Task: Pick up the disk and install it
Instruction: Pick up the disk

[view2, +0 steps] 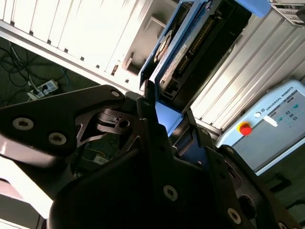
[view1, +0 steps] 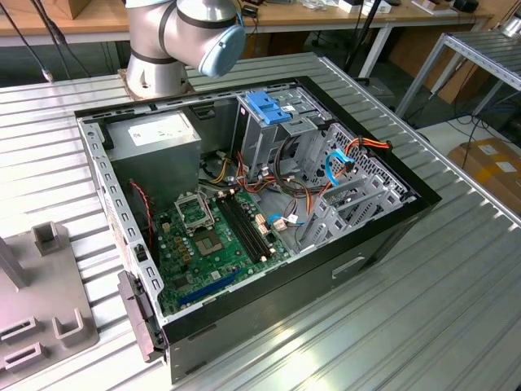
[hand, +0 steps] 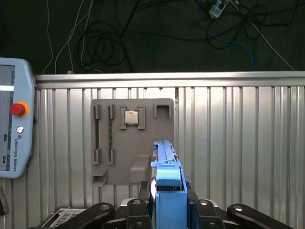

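Disk, a flat silver-metal hard drive in a blue plastic carrier frame [hand: 169, 177], is hanging edge-on over the ribbed metal table [hand: 238, 143], where the open black computer case [view1: 366, 244] is lying. It is hovering above the grey fixture plate [hand: 148, 138], with the black gripper [hand: 167, 194] fingers [view2: 148, 107] pinching its frame.

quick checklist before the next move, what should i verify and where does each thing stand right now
1. Hold on the disk: ok. The gripper is shut on it by its blue frame.
2. Straight in the hold: ok. It sits centred and edge-on in the first wrist view.
3. Access to the computer case: ok. The side is open.
4. Free slot in the drive cage: cannot tell.
5. Room past the cables: not ok. They hang right beside the cage.
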`<state>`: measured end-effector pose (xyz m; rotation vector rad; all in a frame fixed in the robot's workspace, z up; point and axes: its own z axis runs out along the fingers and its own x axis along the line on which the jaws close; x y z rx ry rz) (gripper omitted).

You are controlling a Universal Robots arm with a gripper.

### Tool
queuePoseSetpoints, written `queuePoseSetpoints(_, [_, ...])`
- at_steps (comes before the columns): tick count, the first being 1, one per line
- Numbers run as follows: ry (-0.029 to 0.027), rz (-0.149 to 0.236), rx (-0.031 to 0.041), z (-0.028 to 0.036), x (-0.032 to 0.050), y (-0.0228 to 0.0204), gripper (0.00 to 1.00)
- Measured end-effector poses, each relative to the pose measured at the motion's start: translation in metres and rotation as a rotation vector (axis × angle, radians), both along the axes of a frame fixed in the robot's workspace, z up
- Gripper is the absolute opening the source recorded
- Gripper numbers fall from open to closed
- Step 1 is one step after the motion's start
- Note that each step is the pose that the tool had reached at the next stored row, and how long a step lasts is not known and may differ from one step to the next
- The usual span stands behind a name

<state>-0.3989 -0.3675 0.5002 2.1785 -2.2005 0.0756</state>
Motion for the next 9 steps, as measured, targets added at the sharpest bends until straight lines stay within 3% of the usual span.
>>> queuePoseSetpoints(9, [-0.0001, 0.000, 0.0000, -0.0001, 0.0298, 0.0001, 0.37])
